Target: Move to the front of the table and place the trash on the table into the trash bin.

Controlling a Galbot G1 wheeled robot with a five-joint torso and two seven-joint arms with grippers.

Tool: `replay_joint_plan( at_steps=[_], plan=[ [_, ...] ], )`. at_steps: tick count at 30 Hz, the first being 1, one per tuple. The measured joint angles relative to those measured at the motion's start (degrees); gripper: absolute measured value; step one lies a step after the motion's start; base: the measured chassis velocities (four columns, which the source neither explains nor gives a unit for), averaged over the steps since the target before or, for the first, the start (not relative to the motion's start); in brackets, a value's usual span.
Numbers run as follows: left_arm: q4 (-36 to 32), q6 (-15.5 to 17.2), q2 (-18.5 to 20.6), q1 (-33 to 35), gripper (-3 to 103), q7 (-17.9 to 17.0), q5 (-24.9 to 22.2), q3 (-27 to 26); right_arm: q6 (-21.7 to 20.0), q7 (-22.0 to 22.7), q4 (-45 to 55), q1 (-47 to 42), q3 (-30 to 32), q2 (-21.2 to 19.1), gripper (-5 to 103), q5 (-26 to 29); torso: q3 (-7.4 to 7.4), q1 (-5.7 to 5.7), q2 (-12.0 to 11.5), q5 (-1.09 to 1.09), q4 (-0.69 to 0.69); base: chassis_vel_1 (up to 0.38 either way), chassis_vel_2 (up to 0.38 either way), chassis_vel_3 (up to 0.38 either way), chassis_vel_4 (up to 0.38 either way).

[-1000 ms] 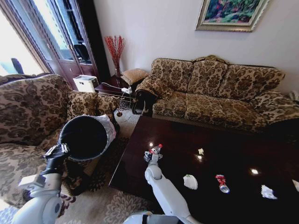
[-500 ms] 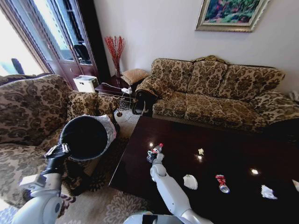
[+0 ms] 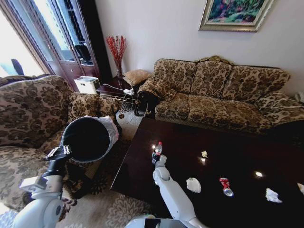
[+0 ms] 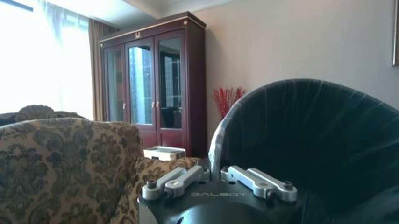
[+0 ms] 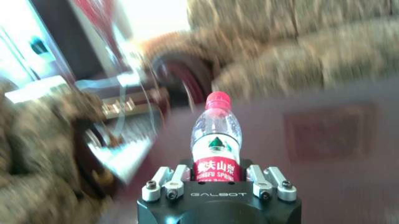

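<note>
1. Head view: right gripper (image 3: 155, 156) is clamped on the bottle (image 3: 157, 148). It was tilted a sec ago, now stands upright and lifted off the table (image 3: 237, 156), so the pick looks done; carry to the trash bin (image 3: 88, 138) is next. Right arm reaches forward, low over the table's near-left part. Tissues (image 3: 193, 185) and wrapper (image 3: 225, 185) lie well to the gripper's right.
2. Left wrist view: left gripper (image 4: 218, 179) grips the bin's rim (image 4: 218, 140), opening tipped toward the robot; left arm raised by the armchair (image 4: 62, 163).
3. Right wrist view: bottle cap up between both fingers (image 5: 163, 179), sofa (image 5: 293, 42) beyond.
</note>
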Motion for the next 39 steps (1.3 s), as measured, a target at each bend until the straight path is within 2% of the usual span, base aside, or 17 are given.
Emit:
replay_joint_plan(
  at_steps=[2, 4, 5, 7, 9, 10, 13, 16, 19, 22, 24, 28, 30, 32, 33, 35, 39],
  plan=[
    [0.2, 1.0, 1.0, -0.1, 2, 0.1, -0.8, 0.4, -1.1, -0.5, 7.5, -0.8, 0.1, -2.8, 33, -0.2, -0.01, -0.01, 0.0, -0.05, -0.02, 0.0, 0.0, 0.0, 0.0],
    [1.2, 2.5, 3.4, -0.5, 2, 0.1, -2.5, 1.7, -3.4, -2.1, 20.3, -1.8, 0.9, -9.7, 26, 2.1, -0.02, -0.03, 0.0, -0.04, -0.01, 0.0, 0.0, 0.0, 0.0],
    [1.2, 2.5, 3.4, -0.5, 2, 0.1, -2.5, 1.7, -3.4, -2.1, 20.3, -1.8, 0.9, -9.7, 26, 2.1, -0.02, -0.03, 0.0, -0.04, -0.01, 0.0, 0.0, 0.0, 0.0],
    [2.6, 3.3, 5.8, -1.2, 2, 0.2, -3.4, 3.0, -4.7, -4.3, 29.2, -2.4, 3.1, -15.6, 23, 5.6, -0.03, -0.03, 0.0, -0.02, -0.03, 0.0, 0.0, 0.0, 0.0],
    [4.6, 4.4, 9.3, -2.4, 2, 0.0, -4.5, 5.1, -5.6, -9.5, 36.2, -3.3, 7.1, -22.7, 20, 10.1, -0.02, -0.02, 0.0, -0.02, -0.04, 0.0, 0.0, 0.0, 0.0],
    [4.6, 4.4, 9.3, -2.4, 2, 0.0, -4.5, 5.1, -5.6, -9.5, 36.2, -3.3, 7.1, -22.7, 20, 10.1, -0.02, -0.02, 0.0, -0.02, -0.04, 0.0, 0.0, 0.0, 0.0],
    [6.3, 6.2, 13.2, -4.5, 2, -0.7, -6.3, 7.7, -5.8, -15.0, 40.2, -3.8, 10.8, -27.9, 20, 13.7, -0.02, -0.02, 0.0, 0.01, -0.03, 0.0, 0.0, 0.0, 0.0],
    [9.8, 9.2, 20.8, -10.4, 2, -2.7, -10.4, 13.9, -6.1, -21.2, 43.8, -1.6, 13.7, -34.9, 20, 20.6, -0.02, -0.03, 0.0, -0.04, -0.03, 0.0, 0.0, 0.0, 0.0],
    [11.7, 10.3, 24.3, -13.9, 2, -3.6, -12.6, 17.1, -6.4, -22.9, 44.5, 0.4, 13.9, -37.4, 20, 24.0, -0.02, -0.03, 0.0, -0.02, -0.02, 0.0, 0.0, 0.0, 0.0],
    [15.7, 12.9, 31.0, -22.0, 2, -4.4, -17.9, 25.2, -7.1, -25.4, 45.5, 5.2, 12.2, -41.5, 20, 29.9, -0.01, -0.01, 0.0, -0.01, -0.03, 0.0, 0.0, 0.0, 0.0],
    [16.4, 13.3, 32.0, -23.5, 2, -4.4, -18.6, 27.0, -7.2, -25.7, 45.6, 6.2, 11.6, -42.0, 20, 30.8, -0.01, 0.0, 0.0, -0.01, -0.03, 0.0, 0.0, 0.0, 0.0],
    [19.9, 16.4, 37.5, -36.5, 2, -5.1, -22.7, 40.2, -7.5, -26.5, 45.1, 12.8, 5.2, -43.8, 20, 31.9, -0.01, -0.02, 0.0, -0.01, -0.01, 0.0, 0.0, 0.0, 0.0],
    [20.3, 16.5, 38.1, -38.5, 2, -5.3, -23.3, 42.0, -7.6, -26.7, 44.9, 13.7, 4.2, -43.8, 20, 31.7, -0.02, -0.02, 0.0, -0.02, -0.01, 0.0, 0.0, 0.0, 0.0],
    [22.0, 17.1, 40.0, -46.4, 2, -6.1, -25.8, 50.4, -7.6, -26.7, 44.2, 17.2, -0.8, -43.3, 20, 31.2, -0.02, -0.02, 0.0, 0.0, -0.03, 0.0, 0.0, 0.0, 0.0],
    [22.0, 17.1, 40.0, -46.4, 2, -6.1, -25.8, 50.4, -7.6, -26.7, 44.2, 17.2, -0.8, -43.3, 20, 31.2, -0.02, -0.02, 0.0, 0.0, -0.03, 0.0, 0.0, 0.0, 0.0],
    [23.4, 18.3, 40.9, -53.3, 2, -6.3, -28.2, 58.3, -7.2, -26.6, 43.3, 20.0, -6.3, -42.1, 20, 30.1, -0.01, 0.0, 0.0, -0.05, -0.03, 0.0, 0.0, 0.0, 0.0],
    [23.7, 19.7, 41.0, -58.7, 2, -7.1, -31.0, 63.1, -6.1, -27.1, 41.2, 22.2, -10.8, -40.2, 20, 27.5, -0.01, -0.01, 0.0, -0.02, -0.01, 0.0, 0.0, 0.0, 0.0]
  ],
)
